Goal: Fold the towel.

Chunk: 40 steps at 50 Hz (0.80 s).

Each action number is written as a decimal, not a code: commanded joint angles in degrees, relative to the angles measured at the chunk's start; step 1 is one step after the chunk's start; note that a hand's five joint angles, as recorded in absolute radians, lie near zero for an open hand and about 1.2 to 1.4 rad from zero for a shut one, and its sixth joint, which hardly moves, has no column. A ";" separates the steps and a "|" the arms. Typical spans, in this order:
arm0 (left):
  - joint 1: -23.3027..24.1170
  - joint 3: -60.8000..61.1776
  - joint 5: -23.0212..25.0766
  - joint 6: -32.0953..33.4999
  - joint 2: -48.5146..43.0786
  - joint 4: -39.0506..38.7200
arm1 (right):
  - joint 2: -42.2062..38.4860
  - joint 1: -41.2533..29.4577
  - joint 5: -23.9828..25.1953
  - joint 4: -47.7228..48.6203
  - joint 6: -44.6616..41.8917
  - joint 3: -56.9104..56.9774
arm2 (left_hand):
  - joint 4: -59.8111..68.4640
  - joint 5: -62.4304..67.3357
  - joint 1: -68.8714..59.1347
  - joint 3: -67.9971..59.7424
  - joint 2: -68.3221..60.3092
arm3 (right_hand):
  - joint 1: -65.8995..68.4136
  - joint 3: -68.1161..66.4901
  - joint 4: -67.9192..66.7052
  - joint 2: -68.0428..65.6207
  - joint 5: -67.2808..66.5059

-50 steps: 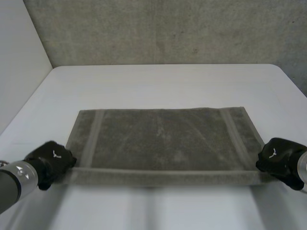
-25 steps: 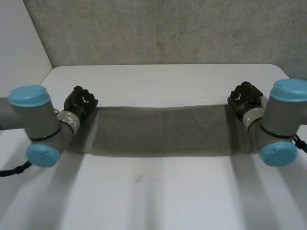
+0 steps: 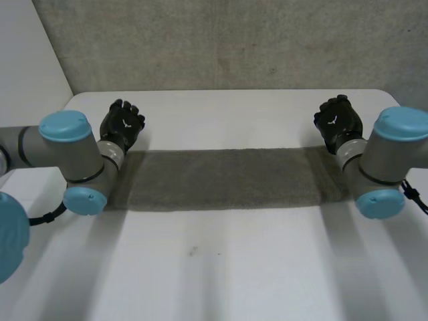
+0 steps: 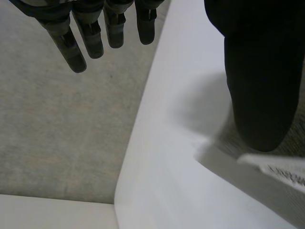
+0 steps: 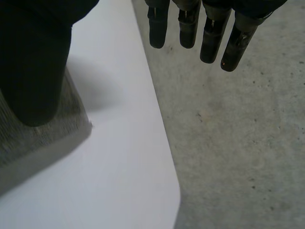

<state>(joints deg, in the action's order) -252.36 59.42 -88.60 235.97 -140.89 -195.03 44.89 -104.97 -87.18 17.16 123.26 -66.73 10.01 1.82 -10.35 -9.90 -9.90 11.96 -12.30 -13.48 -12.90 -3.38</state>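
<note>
the grey towel [image 3: 224, 177] is lying flat on the white table [image 3: 221, 267], folded into one long thin strip that is looking soft and fuzzy. the left hand [image 3: 122, 125] is hanging just past the towel's far left corner, with its fingers [image 4: 71, 47] straight and spread wide from the thumb, holding nothing. the right hand [image 3: 338, 120] is hanging the same way at the towel's far right corner. beyond the towel, past the table's edge, a rough grey floor [image 3: 221, 47] is showing.

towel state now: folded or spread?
Folded. The towel lies as a narrow strip on the table; left hand and right hand open beyond its far edge.
</note>
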 commanded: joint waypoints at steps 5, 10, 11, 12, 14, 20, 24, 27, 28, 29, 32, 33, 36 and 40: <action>-0.06 11.66 0.88 -11.48 11.94 -0.01 | 12.68 5.04 9.74 -15.84 17.89 -7.98 | -0.01 -1.82 0.35 -0.10 -0.10 | 0.99 -0.65 0.53 -0.04 0.44; -0.58 18.60 3.51 -16.93 16.33 -0.09 | 13.30 9.51 14.74 -26.90 23.43 -8.50 | -0.01 -1.82 0.35 -0.10 -0.10 | 10.89 -10.55 -9.37 -9.95 -9.47; -0.76 20.62 4.65 -18.25 17.39 -0.09 | 13.30 9.52 14.75 -26.92 23.43 -8.50 | -0.01 -1.82 0.35 -0.10 -0.10 | 10.91 -10.57 -9.39 -9.97 -9.49; -0.76 20.64 4.67 -18.27 17.40 -0.09 | 13.04 10.39 15.80 -28.22 23.43 -8.85 | -0.01 -1.82 0.35 -0.10 -0.10 | 14.91 -14.57 -13.39 -13.96 -13.49; -1.11 23.79 6.15 -20.02 19.24 -0.09 | 12.77 11.44 16.59 -28.67 23.43 -9.46 | -0.01 -1.82 0.35 -0.10 -0.10 | 19.11 -18.77 -17.59 -18.17 -17.69; -1.90 27.32 6.78 -21.61 20.83 -0.71 | 11.28 14.00 17.92 -26.57 23.43 -11.05 | -0.01 -1.82 0.35 -0.10 -0.10 | 28.88 -28.54 -27.36 -27.94 -27.46; -2.08 29.08 6.86 -21.69 21.09 -1.58 | 10.04 14.53 17.92 -25.51 23.34 -11.05 | -0.01 -1.82 0.35 -0.10 -0.10 | 30.25 -29.92 -28.74 -29.31 -28.83; -2.08 29.61 6.95 -21.52 21.09 -1.59 | 8.64 14.88 17.74 -24.81 23.25 -10.88 | -0.01 -1.82 0.35 -0.10 -0.10 | 30.59 -30.25 -29.07 -29.65 -29.17; -2.08 29.61 6.95 -21.52 21.09 -1.59 | 8.03 14.97 17.57 -24.64 23.25 -10.79 | -0.01 -1.82 0.35 -0.10 -0.10 | 32.42 -32.08 -30.90 -31.48 -31.00; -2.08 29.78 6.95 -21.52 21.09 -1.59 | 7.59 15.23 17.57 -24.37 23.25 -10.70 | -0.01 -1.82 0.35 -0.10 -0.10 | 35.44 -35.10 -33.92 -34.50 -34.02; -2.08 29.87 6.95 -21.60 21.09 -1.59 | 7.32 15.67 17.48 -24.02 23.25 -10.70 | 0.04 -1.77 0.30 -0.15 -0.14 | 41.36 -41.02 -39.84 -40.41 -39.94; -2.08 29.87 6.95 -21.61 21.09 -1.59 | 7.23 16.11 17.39 -23.58 23.17 -10.70 | 0.04 -1.77 0.30 -0.15 -0.14 | 51.68 -51.34 -50.16 -50.74 -50.26; -2.08 29.87 6.95 -21.61 21.09 -1.59 | 7.06 16.90 17.22 -22.35 22.99 -10.53 | 0.04 -1.77 0.30 -0.15 -0.14 | 67.97 -67.64 -66.45 -67.03 -66.55; -2.08 30.22 6.86 -21.61 21.18 -1.59 | 6.62 18.39 16.52 -21.73 20.63 -9.74 | 0.04 -1.77 0.30 -0.15 -0.14 | 68.04 -67.70 -66.52 -67.10 -66.62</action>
<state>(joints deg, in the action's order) -254.46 89.38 -81.67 214.37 -119.78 -196.65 51.94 -88.45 -69.88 -5.72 146.26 -77.23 9.66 1.57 -10.04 -9.51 -9.49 54.20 -66.85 -67.22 -66.91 -54.81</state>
